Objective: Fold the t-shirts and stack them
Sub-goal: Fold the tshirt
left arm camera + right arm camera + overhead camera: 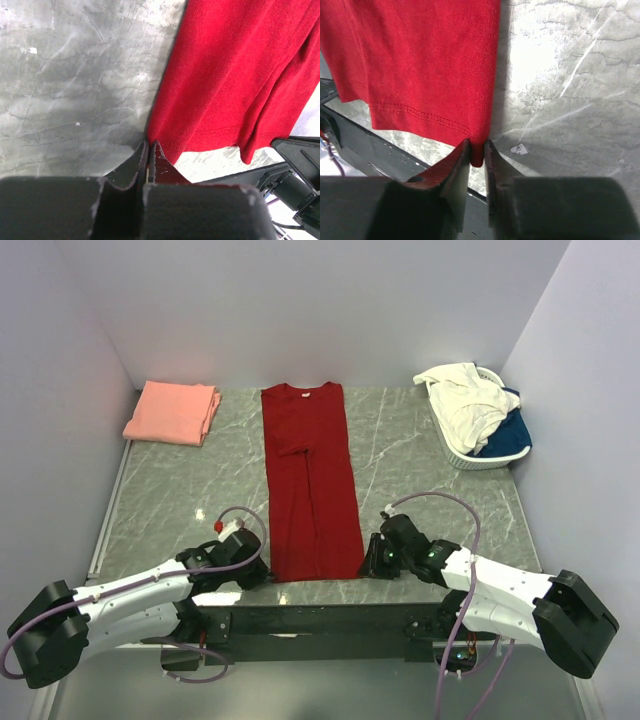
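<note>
The deep red t-shirt (310, 480) lies flat as a long narrow strip down the middle of the table, neck at the far end. My left gripper (264, 573) is at its near left hem corner, jaws shut on the cloth edge (170, 145). My right gripper (370, 562) is at the near right hem corner, shut on a pinch of red hem (477, 152). A salmon pink t-shirt (173, 411) lies folded at the far left. A cream-white t-shirt (465, 400) and a blue one (505, 432) sit in the basket.
The white slatted basket (478, 460) stands at the far right by the wall. The black base plate (320, 620) of the arms runs along the near table edge, just below the shirt's hem. Walls close in on three sides.
</note>
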`<state>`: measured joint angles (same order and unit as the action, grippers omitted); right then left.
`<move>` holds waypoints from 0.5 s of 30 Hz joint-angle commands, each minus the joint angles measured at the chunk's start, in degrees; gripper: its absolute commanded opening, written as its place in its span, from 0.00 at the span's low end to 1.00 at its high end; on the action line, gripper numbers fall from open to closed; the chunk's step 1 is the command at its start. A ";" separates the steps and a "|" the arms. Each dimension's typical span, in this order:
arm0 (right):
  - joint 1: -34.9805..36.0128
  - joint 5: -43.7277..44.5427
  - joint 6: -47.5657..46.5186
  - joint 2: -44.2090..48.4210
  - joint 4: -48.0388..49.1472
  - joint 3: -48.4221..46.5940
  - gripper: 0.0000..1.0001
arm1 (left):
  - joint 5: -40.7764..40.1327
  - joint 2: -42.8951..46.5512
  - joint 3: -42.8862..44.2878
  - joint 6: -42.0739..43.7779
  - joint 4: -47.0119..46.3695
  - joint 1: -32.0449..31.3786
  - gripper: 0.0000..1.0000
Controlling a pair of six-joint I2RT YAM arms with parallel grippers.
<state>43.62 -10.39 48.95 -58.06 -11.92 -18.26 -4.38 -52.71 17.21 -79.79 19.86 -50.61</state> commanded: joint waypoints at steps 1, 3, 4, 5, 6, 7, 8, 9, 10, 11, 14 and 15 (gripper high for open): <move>-0.20 -0.24 0.71 1.20 1.99 0.86 0.24 | -0.45 0.59 -0.08 -0.19 1.75 -0.28 0.01; -0.28 -0.50 0.80 2.25 1.82 1.12 0.16 | -0.28 1.29 0.45 0.33 3.25 -0.37 0.01; -0.20 -0.51 0.80 3.38 1.38 1.38 0.12 | -0.28 1.64 0.71 0.51 5.26 -0.37 0.01; -0.20 -0.42 0.80 4.00 1.03 1.47 0.10 | -0.28 1.99 1.15 0.86 6.24 -0.37 0.01; -0.20 -0.33 0.71 4.79 -0.11 1.56 0.06 | 0.07 2.43 1.33 1.04 7.20 -0.37 0.01; -0.20 -0.33 0.45 5.50 -0.73 1.74 0.04 | 0.25 3.22 1.51 1.13 8.08 -0.28 0.01; -0.20 -0.33 0.36 6.90 -1.26 1.91 0.03 | 0.60 3.66 1.77 1.21 9.48 -0.37 0.01; -0.20 -0.94 0.27 7.61 -2.04 2.09 0.00 | 1.39 4.01 1.86 1.74 10.02 -0.37 0.01; -0.28 -1.21 0.18 8.92 -2.40 2.52 0.00 | 1.83 4.80 2.03 1.92 10.72 -0.28 0.01; -0.29 -1.47 0.10 9.54 -2.75 2.79 0.00 | 2.09 5.16 2.38 2.53 11.69 -0.37 0.01; -0.02 -3.40 0.36 12.53 -3.46 4.28 0.00 | 2.89 6.56 2.91 3.32 14.85 -0.45 0.01; -0.02 -3.84 0.53 13.32 -3.72 4.72 0.00 | 3.06 7.00 2.91 3.50 15.82 -0.45 0.01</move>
<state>43.62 -12.51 49.47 -47.33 -13.85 -14.85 -2.85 -47.00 17.96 -78.02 29.87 -50.72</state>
